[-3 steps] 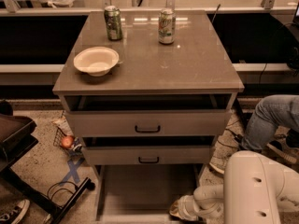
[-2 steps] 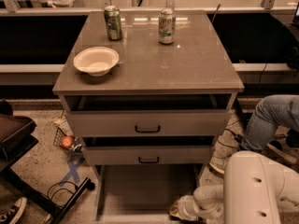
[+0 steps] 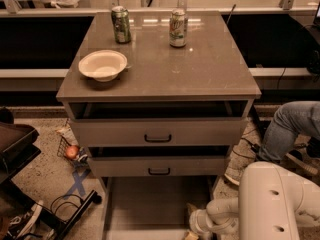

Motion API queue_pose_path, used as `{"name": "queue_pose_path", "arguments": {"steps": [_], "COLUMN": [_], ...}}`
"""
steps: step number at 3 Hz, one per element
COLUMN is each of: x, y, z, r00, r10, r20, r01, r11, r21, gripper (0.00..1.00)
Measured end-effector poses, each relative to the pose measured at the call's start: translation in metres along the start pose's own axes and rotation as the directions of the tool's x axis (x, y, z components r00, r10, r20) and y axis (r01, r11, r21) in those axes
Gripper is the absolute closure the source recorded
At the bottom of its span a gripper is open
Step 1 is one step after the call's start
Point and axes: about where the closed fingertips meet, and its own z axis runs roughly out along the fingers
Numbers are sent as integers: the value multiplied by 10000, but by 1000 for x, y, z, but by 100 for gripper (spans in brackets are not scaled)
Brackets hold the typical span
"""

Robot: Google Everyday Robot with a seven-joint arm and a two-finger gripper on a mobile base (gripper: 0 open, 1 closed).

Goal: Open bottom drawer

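The grey-taupe cabinet (image 3: pixel 160 74) has three drawers. The bottom drawer (image 3: pixel 155 204) is pulled far out, and its plain grey inner tray shows at the bottom of the camera view. Its front and handle are cut off by the lower edge. The two drawers above, each with a black handle (image 3: pixel 158 138), stand slightly ajar. My gripper (image 3: pixel 192 230) is at the lower edge of the view, at the tray's near right corner, on the end of my white arm (image 3: pixel 275 204). Most of the gripper is out of view.
A white bowl (image 3: pixel 103 64) and two cans (image 3: pixel 120 24) (image 3: pixel 178 28) stand on the cabinet top. A person's jeans-clad leg (image 3: pixel 287 129) is at the right. A dark chair base (image 3: pixel 60 214), cables and a small wire basket (image 3: pixel 70 149) are on the floor at the left.
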Motion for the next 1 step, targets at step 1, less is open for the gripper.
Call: {"name": "queue_pose_path", "arguments": {"steps": [1], "x": [0], "y": [0], "z": [0], "r00": [10000], "r10": [0], "r20": [0], "r01": [0], "r11": [10000], "r21": [0], "gripper": [0]}}
